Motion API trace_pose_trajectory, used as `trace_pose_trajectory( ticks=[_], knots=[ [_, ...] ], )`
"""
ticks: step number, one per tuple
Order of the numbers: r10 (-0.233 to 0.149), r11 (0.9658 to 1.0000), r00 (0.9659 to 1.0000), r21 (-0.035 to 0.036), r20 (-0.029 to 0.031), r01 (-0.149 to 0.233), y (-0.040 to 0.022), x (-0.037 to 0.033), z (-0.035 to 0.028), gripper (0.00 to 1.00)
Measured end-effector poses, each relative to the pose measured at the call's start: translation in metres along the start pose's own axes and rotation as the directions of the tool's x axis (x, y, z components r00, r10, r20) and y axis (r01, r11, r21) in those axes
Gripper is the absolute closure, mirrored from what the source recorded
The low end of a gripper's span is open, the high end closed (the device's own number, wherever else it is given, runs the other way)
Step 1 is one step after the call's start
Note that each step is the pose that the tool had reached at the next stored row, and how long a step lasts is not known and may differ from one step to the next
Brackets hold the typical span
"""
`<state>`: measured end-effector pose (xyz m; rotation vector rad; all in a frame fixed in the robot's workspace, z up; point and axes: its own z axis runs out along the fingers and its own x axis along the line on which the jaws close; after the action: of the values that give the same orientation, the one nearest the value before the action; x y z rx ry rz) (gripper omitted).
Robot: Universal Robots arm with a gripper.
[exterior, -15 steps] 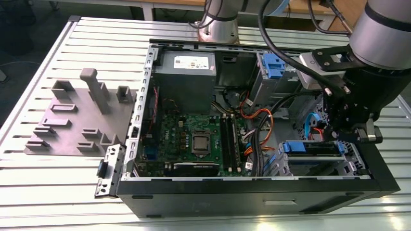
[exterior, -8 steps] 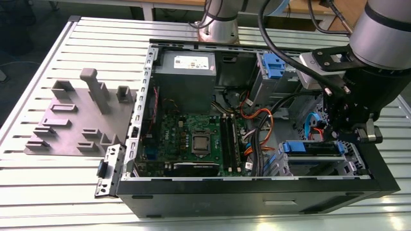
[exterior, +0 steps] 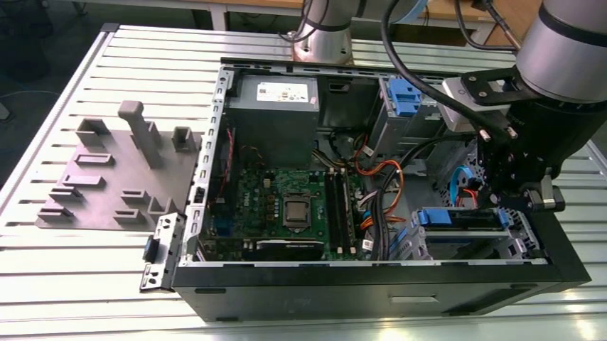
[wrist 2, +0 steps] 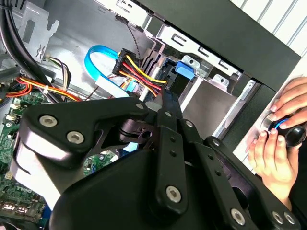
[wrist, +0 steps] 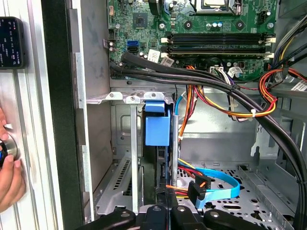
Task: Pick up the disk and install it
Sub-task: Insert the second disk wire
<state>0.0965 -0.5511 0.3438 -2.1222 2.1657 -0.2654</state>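
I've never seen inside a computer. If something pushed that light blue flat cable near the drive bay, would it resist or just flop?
Probably flop: the light blue flat cable curves in a loose loop in both wrist views, so it looks thin and bendy. It likely weighs little. Its black connector seems the only stiff part.

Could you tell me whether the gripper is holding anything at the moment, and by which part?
It cannot be told: the gripper is right by the disk in the drive cage, but any hold is hidden.
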Motion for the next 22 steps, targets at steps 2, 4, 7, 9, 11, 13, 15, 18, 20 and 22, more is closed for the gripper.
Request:
trace_pose_trajectory(
  ticks=[2, 4, 7, 9, 11, 13, 15, 18, 20, 22],
  knots=[
    [0.000, 1.0000, 1.0000, -0.0001, 0.0000, 0.000, 0.0000, 0.0000, 0.0000, 0.89],
    [0.000, 1.0000, 1.0000, -0.0047, 0.0000, 0.000, -0.0001, 0.0000, 0.0000, 0.89],
    [-0.001, 0.9997, 1.0000, -0.0253, -0.0004, 0.001, -0.0004, 0.0000, 0.0001, 0.89],
    [-0.002, 0.9991, 1.0000, -0.0421, -0.0007, 0.002, -0.0008, 0.0000, 0.0000, 0.89],
    [-0.003, 0.9982, 1.0000, -0.0599, -0.0009, 0.003, -0.0015, 0.0000, -0.0004, 0.89],
    [-0.004, 0.9973, 1.0000, -0.0739, -0.0010, 0.004, -0.0024, 0.0001, -0.0022, 0.89],
    [-0.004, 0.9970, 1.0000, -0.0775, -0.0010, 0.004, -0.0032, 0.0003, -0.0064, 0.89],
    [-0.004, 0.9970, 1.0000, -0.0778, -0.0010, 0.004, -0.0050, 0.0003, -0.0153, 0.89],
    [-0.004, 0.9969, 1.0000, -0.0791, -0.0012, 0.004, -0.0059, 0.0001, -0.0196, 0.89],
    [-0.004, 0.9962, 1.0000, -0.0873, -0.0012, 0.004, -0.0066, -0.0001, -0.0217, 0.89]
  ],
)
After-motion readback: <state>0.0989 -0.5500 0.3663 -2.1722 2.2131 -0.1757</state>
